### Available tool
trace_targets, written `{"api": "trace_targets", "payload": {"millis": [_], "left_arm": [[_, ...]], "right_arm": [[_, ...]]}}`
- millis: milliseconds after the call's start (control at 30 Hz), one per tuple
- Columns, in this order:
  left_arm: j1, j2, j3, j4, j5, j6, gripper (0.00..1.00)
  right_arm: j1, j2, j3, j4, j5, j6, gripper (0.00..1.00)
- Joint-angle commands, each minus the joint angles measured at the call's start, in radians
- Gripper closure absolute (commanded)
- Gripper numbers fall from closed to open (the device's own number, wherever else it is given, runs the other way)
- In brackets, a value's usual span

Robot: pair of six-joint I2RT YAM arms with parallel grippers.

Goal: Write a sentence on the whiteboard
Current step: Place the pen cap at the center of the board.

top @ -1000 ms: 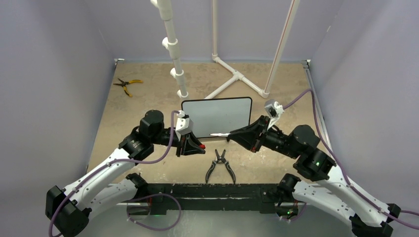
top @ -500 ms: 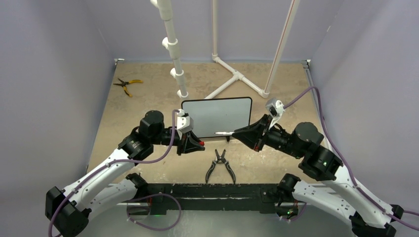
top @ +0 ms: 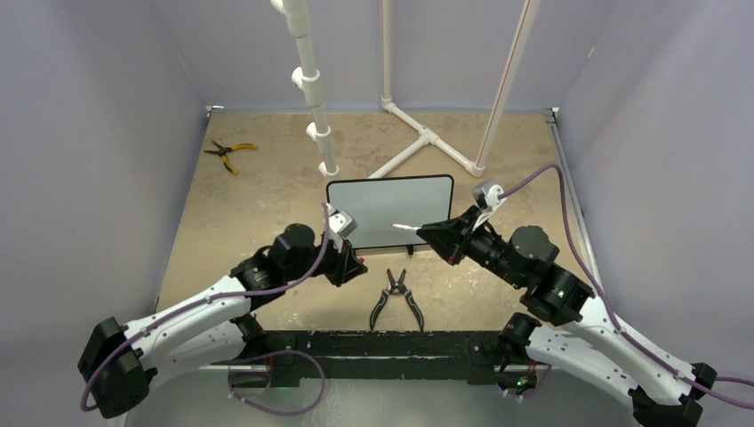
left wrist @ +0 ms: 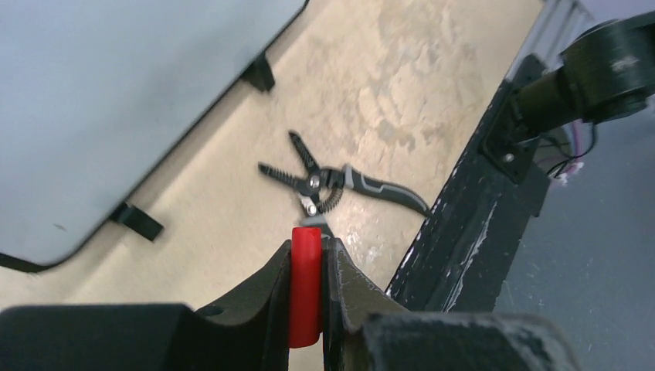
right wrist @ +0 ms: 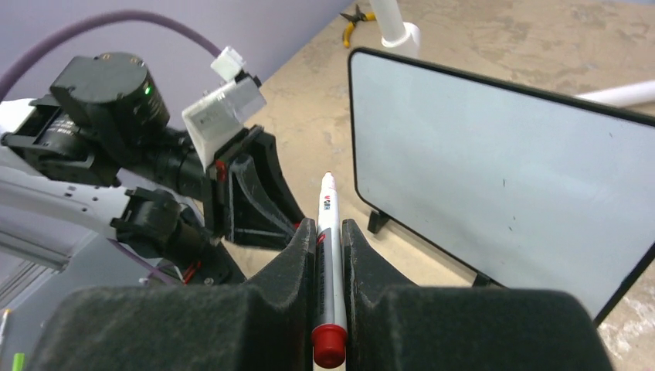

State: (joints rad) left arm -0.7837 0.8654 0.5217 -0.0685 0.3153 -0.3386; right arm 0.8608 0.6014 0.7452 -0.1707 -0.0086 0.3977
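Note:
The whiteboard stands upright mid-table, and its face is blank; no sentence shows on it. It also shows in the left wrist view and the right wrist view. My right gripper is shut on a white marker with a red end plug. Its bare tip points left in front of the board's lower right part. My left gripper is shut on the red marker cap, low by the board's lower left corner.
Black wire strippers lie in front of the board between the grippers. Yellow-handled pliers lie at the far left. A white PVC pipe frame and post stand behind the board. A black rail runs along the near edge.
My right gripper has carried the marker a little farther from me, towards the board's face. My left arm's wrist has swung right; its gripper keeps the cap near the same spot.

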Motion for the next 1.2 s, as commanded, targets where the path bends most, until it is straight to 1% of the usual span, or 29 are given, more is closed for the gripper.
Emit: {"api": "trace_targets", "payload": {"millis": [0,133,233,400,567,767,900,967,1033,1100,1133,1167], "left_arm": [[-0.104,0.075,-0.052,0.112,-0.251,-0.145,1.0],[-0.111,0.147,-0.107,0.221,-0.298,-0.19,1.0],[-0.118,0.213,-0.119,0.264,-0.311,-0.193,1.0],[-0.159,0.308,-0.11,0.278,-0.367,-0.177,1.0],[-0.19,0.365,-0.108,0.258,-0.419,-0.171,0.99],[-0.192,0.416,-0.099,0.237,-0.428,-0.173,0.91],[-0.192,0.406,-0.11,0.251,-0.429,-0.192,0.78],[-0.191,0.397,-0.107,0.239,-0.428,-0.196,0.69],[-0.191,0.389,-0.086,0.193,-0.433,-0.195,0.62],[-0.19,0.371,-0.064,0.145,-0.429,-0.195,0.56],[-0.19,0.358,-0.054,0.125,-0.423,-0.195,0.54],[-0.19,0.341,-0.044,0.106,-0.418,-0.196,0.52]], "right_arm": [[-0.003,-0.02,-0.048,0.132,0.047,0.016,1.0],[-0.003,-0.026,-0.072,0.14,0.044,0.02,1.0],[-0.003,-0.033,-0.084,0.135,0.045,0.03,1.0],[-0.003,-0.059,-0.121,0.146,0.053,0.054,1.0],[-0.003,-0.062,-0.138,0.149,0.065,0.059,1.0],[-0.003,-0.036,-0.138,0.152,0.07,0.061,1.0],[-0.003,-0.035,-0.141,0.154,0.071,0.063,1.0],[-0.003,-0.036,-0.141,0.152,0.072,0.063,1.0],[-0.003,-0.041,-0.139,0.149,0.072,0.061,1.0],[-0.003,-0.043,-0.135,0.146,0.069,0.059,1.0],[-0.003,-0.044,-0.133,0.145,0.068,0.059,0.91],[-0.003,-0.045,-0.133,0.146,0.068,0.059,1.0]]}}
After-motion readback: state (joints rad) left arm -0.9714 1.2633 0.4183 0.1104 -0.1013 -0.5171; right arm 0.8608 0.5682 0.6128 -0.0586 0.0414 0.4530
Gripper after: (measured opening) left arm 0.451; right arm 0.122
